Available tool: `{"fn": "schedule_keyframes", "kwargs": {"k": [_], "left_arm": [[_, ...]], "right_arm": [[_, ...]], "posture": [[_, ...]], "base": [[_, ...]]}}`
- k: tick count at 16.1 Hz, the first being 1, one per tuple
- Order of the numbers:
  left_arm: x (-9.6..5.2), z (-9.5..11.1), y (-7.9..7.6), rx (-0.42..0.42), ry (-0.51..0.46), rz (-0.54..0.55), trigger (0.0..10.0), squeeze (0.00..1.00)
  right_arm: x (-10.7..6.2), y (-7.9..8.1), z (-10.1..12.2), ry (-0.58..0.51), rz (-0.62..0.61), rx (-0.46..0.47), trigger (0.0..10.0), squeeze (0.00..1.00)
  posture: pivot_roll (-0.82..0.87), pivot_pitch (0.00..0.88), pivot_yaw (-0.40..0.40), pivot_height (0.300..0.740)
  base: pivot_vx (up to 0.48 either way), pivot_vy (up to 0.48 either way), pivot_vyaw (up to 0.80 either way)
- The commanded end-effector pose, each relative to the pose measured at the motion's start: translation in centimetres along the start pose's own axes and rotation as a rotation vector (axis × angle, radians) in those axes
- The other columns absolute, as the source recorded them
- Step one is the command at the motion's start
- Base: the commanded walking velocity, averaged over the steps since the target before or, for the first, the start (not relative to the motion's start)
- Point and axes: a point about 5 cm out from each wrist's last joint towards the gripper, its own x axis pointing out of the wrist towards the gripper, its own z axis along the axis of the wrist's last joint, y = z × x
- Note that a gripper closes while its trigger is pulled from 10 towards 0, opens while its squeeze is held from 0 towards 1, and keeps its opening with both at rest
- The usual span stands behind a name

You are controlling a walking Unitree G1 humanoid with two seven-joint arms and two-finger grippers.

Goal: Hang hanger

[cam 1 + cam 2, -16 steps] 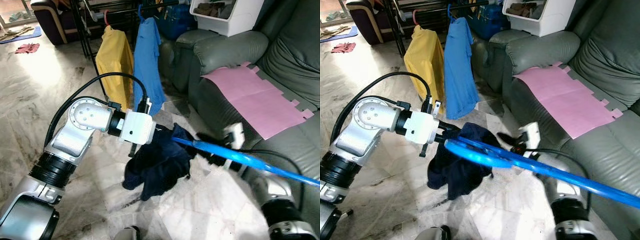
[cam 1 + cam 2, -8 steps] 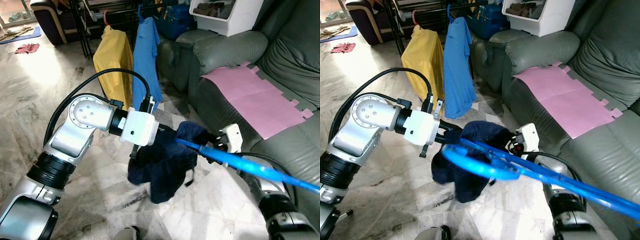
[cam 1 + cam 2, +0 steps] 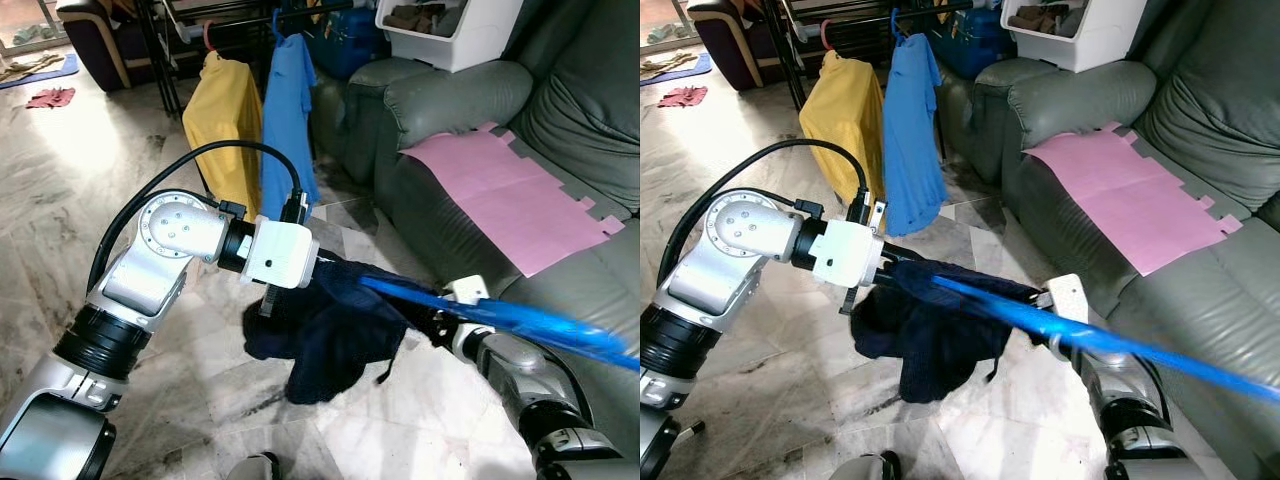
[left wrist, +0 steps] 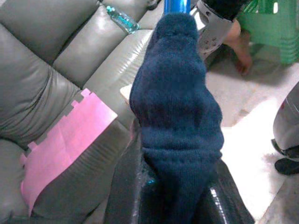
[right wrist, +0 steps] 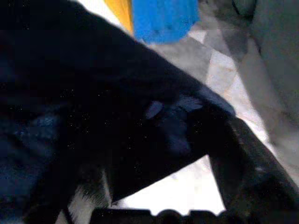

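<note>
Marble floor runs up to a grey sofa with a pink sheet on its seat; behind, a rack holds a yellow shirt and a blue shirt. My left gripper is clamped on the navy garment, which drapes over the blue hanger. The right gripper sits at the hanger's near end, open around the cloth, I judge. I'd keep the cloth taut and centred on the hanger before lifting toward the rack. Compared with half a second ago the garment is spread flatter — less bunched — and the right wrist sits lower
</note>
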Motion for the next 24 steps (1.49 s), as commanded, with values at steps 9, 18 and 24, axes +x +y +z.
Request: {"fn": "schedule_keyframes", "kwargs": {"k": [9,18,24], "left_arm": [[-0.2,-0.4,0.6,0.031,-0.028,0.069,0.0,0.00],[-0.7,-1.1,1.3,0.008,-0.023,0.122,0.9,0.00],[-0.6,-0.6,1.4,0.025,-0.038,0.104,0.1,0.00]], "right_arm": [[-1.3,3.3,3.5,-0.165,0.455,0.004,10.0,1.00],[-4.3,1.3,4.7,-0.061,0.492,-0.155,10.0,1.00],[-4.0,-0.2,5.8,-0.114,0.346,-0.206,10.0,1.00]], "posture": [[0.08,0.088,-0.001,0.740],[0.07,0.096,0.003,0.740],[0.07,0.097,0.006,0.740]], "base": [[0.000,0.000,0.00],[0.000,0.000,0.00],[0.000,0.000,0.00]]}}
